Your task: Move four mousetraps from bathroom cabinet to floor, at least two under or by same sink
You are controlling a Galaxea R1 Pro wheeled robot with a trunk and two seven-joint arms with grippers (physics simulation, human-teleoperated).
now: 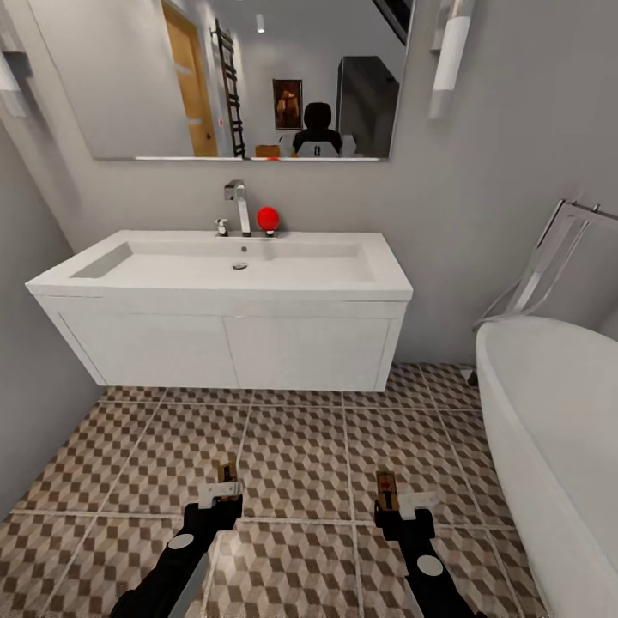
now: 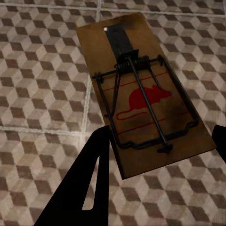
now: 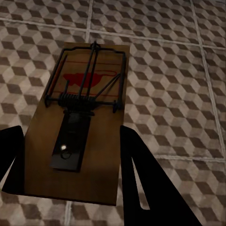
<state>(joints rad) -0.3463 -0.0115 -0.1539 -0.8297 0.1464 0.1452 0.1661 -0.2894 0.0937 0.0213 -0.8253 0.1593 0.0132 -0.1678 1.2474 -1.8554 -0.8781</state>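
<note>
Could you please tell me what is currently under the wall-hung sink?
Under the sink only a strip of patterned bathroom floor is visible, bare; the part further back is hidden. Both mousetraps are held in the tools in front of it.

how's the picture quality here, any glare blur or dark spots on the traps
Head view: even soft light, no glare, straight walls slanted by the wide lens, sink sharp. Left wrist view: mousetrap crisp, near end shaded. Right wrist view: mousetrap darker toward the gripper, one small glint on its metal plate.
</note>
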